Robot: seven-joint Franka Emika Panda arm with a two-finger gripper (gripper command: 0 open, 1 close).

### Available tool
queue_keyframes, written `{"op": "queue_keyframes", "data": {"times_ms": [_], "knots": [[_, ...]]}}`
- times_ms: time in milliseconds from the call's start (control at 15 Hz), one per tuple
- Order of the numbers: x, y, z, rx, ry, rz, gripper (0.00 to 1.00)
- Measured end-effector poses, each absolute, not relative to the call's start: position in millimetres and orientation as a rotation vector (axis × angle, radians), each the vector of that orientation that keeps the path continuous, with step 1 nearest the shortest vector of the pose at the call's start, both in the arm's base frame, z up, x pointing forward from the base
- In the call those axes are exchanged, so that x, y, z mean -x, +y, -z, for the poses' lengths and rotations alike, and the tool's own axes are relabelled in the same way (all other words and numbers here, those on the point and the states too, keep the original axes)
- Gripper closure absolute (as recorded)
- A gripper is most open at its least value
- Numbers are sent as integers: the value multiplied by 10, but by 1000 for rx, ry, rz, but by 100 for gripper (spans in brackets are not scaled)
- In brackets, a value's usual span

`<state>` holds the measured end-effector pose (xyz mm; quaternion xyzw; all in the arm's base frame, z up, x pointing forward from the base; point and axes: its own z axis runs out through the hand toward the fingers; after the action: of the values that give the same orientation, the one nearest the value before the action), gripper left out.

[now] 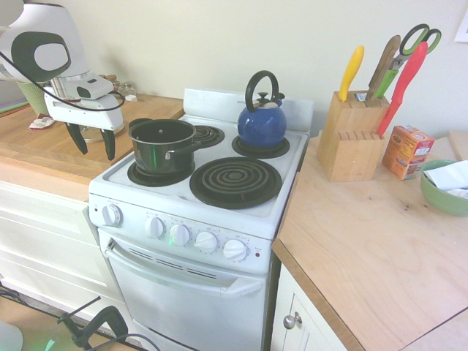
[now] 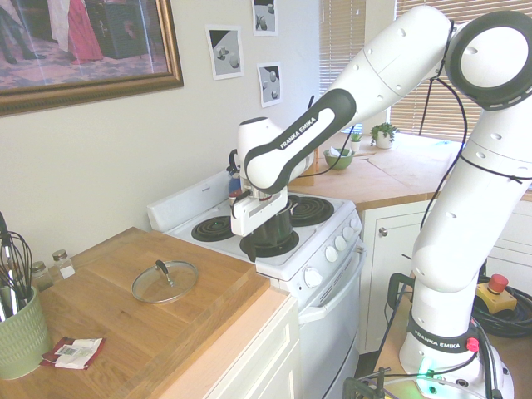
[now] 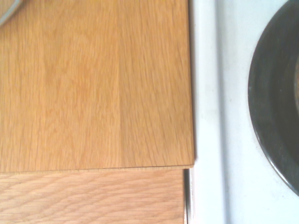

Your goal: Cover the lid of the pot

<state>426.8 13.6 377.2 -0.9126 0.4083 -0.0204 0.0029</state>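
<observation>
One pot (image 1: 162, 143) sits uncovered on the stove's (image 1: 289, 164) front-left burner, one short handle pointing toward the stove's left side. One glass lid (image 2: 165, 281) lies flat on the wooden tabletop (image 2: 116, 320) beside the stove, black handle up — well apart from the pot. One claw (image 1: 93, 142) hangs pointing down over the tabletop's edge next to the pot, its two dark fingers spread apart and holding nothing. The stove carries four burners and five white knobs (image 1: 179, 234); one blue kettle (image 1: 262, 122) stands on the back-right burner. The wrist view shows bare wood and stove edge — only a sliver of the lid's rim.
</observation>
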Motion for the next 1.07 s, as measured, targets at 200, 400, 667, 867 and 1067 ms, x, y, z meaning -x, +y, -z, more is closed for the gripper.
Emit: {"op": "queue_keyframes", "data": {"times_ms": [200,400,667,867,1067], "knots": [[-4315,231,-3839,2868,1248,111,0],[-4530,684,-4313,2869,1176,228,0],[-4993,1174,-4658,2828,1211,314,0],[-5505,1379,-4533,2752,1362,333,0],[-5802,1677,-4374,2669,1510,347,0]]}}
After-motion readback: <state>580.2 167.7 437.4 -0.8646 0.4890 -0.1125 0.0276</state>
